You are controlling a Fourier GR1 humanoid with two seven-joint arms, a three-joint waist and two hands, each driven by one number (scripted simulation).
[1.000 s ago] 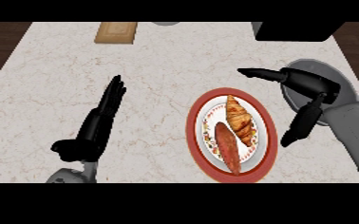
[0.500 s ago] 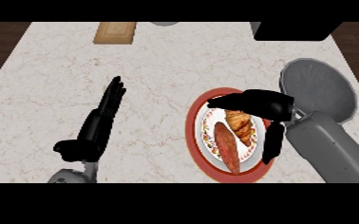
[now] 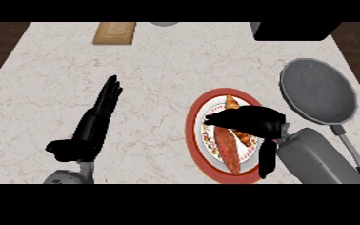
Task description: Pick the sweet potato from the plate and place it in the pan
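The right hand has slid further left over the plate, and its spread, uncurled fingers now cover the upper end of the sweet potato. The sweet potato lies lengthwise on the plate, ungrasped, left of the thumb. The grey pan sits just right of the plate. The left hand lies flat and open.

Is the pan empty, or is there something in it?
Empty: the pan shows only bare grey inside; the sweet potato lies on the plate.

Veined stone-look counter, matt grey metal pan, wooden board, glossy red-rimmed plate
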